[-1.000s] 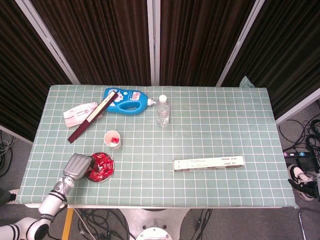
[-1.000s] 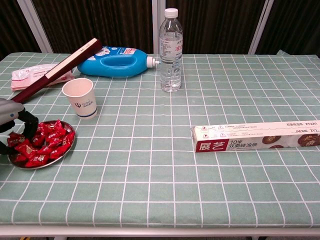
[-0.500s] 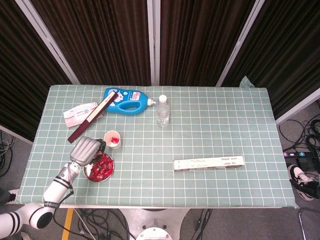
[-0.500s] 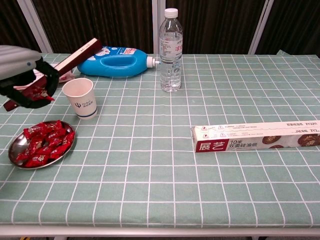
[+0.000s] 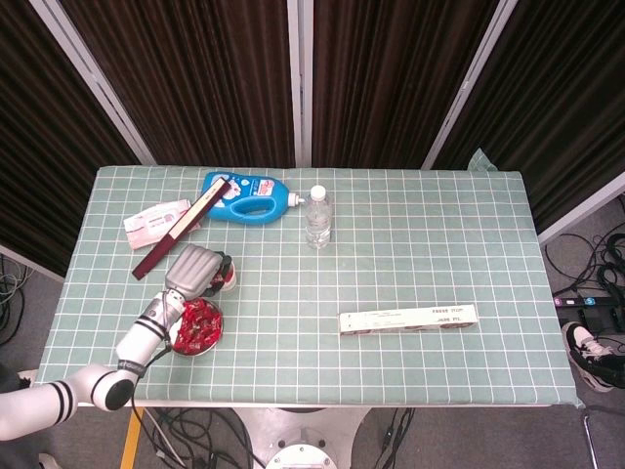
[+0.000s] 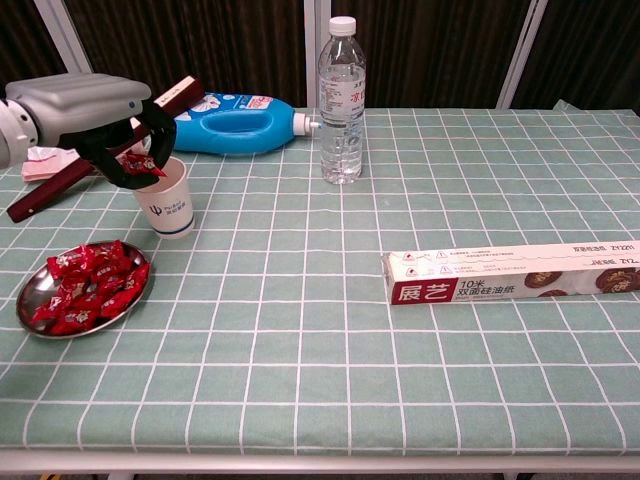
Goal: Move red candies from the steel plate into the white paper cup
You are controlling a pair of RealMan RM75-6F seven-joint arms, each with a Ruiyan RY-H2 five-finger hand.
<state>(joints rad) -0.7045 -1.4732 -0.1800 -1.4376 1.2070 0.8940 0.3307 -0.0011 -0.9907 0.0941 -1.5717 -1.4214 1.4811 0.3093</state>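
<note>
My left hand (image 6: 105, 125) hovers right over the white paper cup (image 6: 166, 205), pinching a red candy (image 6: 140, 165) just above the cup's rim. In the head view the left hand (image 5: 195, 269) covers most of the cup (image 5: 227, 278). The steel plate (image 6: 40, 322) lies at the near left with several red candies (image 6: 85, 285) heaped on it; from above the plate (image 5: 195, 327) sits just in front of the hand. My right hand shows in neither view.
A blue detergent bottle (image 6: 230, 125), a dark red stick-like box (image 6: 95, 150) and a pink packet (image 6: 45, 150) lie behind the cup. A water bottle (image 6: 341, 100) stands mid-table. A long foil-wrap box (image 6: 510, 272) lies at the right.
My left hand rose from the plate with a candy and travelled right and away, from over the plate to above the cup's mouth.
</note>
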